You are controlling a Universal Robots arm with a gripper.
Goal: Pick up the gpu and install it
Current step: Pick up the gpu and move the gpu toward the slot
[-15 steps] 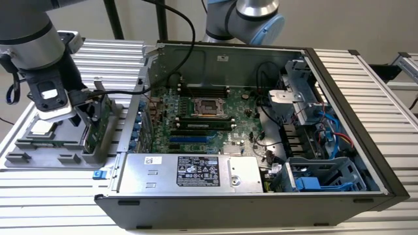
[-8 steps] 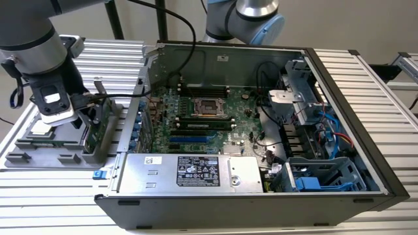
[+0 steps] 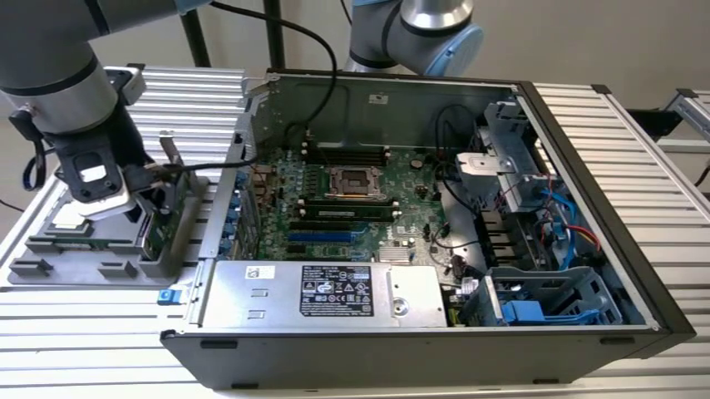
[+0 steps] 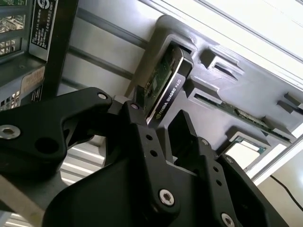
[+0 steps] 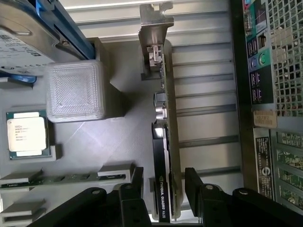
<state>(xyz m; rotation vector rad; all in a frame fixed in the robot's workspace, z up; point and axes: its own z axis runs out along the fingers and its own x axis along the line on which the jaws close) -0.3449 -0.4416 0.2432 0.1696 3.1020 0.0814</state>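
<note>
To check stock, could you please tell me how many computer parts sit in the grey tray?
4: the gpu upright between the open jaws; the hard drive beside a ribbed block; the processor next to the memory stick. The gripper may hide more.

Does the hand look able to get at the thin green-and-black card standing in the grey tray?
Probably yes: the open hand straddles the thin green-and-black card, one finger on each side, nothing between them.
</note>
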